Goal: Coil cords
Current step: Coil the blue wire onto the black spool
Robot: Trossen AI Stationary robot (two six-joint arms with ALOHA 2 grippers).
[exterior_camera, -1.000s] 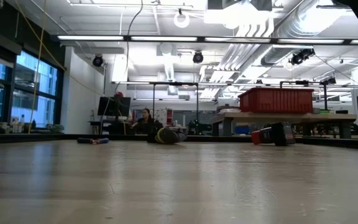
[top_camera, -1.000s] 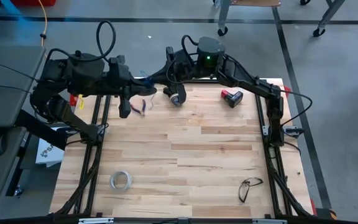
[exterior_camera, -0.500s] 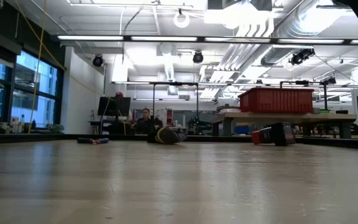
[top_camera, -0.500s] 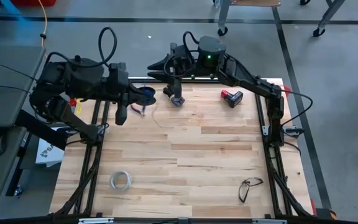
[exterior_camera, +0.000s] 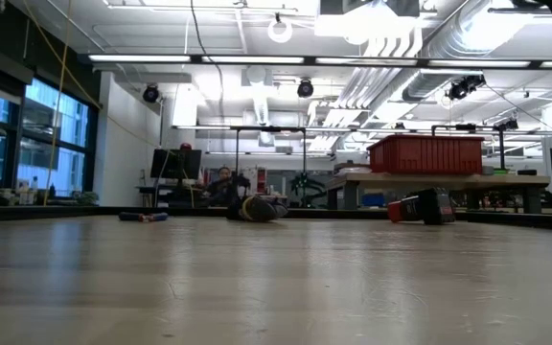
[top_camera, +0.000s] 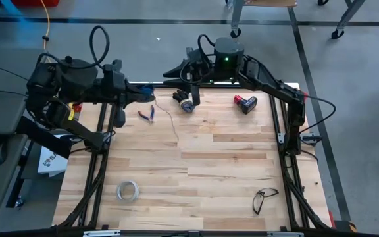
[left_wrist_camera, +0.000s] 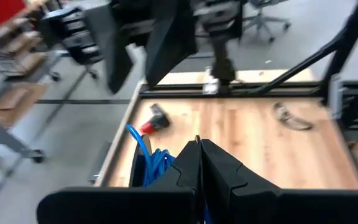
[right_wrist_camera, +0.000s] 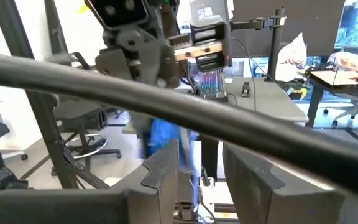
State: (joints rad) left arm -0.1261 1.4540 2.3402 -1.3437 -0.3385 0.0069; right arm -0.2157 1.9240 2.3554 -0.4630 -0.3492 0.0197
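My left gripper [top_camera: 151, 93] is raised over the table's far left corner, shut, with the small dark spool [top_camera: 146, 87] of blue-grey cord beside its fingers [left_wrist_camera: 199, 158]. In the left wrist view the wound cord [left_wrist_camera: 149, 163] shows right next to the fingertips. A thin strand of wire [top_camera: 171, 122] trails from the spool down onto the wood. To the spool's right my right gripper [top_camera: 168, 74] is raised too, open [right_wrist_camera: 201, 168], pointing at the spool and apart from it. My left gripper has the spool [left_wrist_camera: 135, 177] up clear of the table, beside its shut fingers. The fingers themselves hide the place of contact, so which part of the spool they pinch cannot be told. The loose wire hangs slack from it, its lower end [top_camera: 176, 137] on the table.
Pliers [top_camera: 147, 114] lie under the spool. A round dark object [top_camera: 186, 104] and a red-black battery [top_camera: 245, 103] sit at the far side. A whitish tape ring [top_camera: 128, 191] and glasses [top_camera: 264, 197] lie near the front. Black frame rails [top_camera: 285, 131] border both sides.
My left gripper has drawn back toward the table's left edge with the spool. The two grippers, already apart a second ago, now stand slightly farther apart. The thin wire has paid out and lies farther across the wood.
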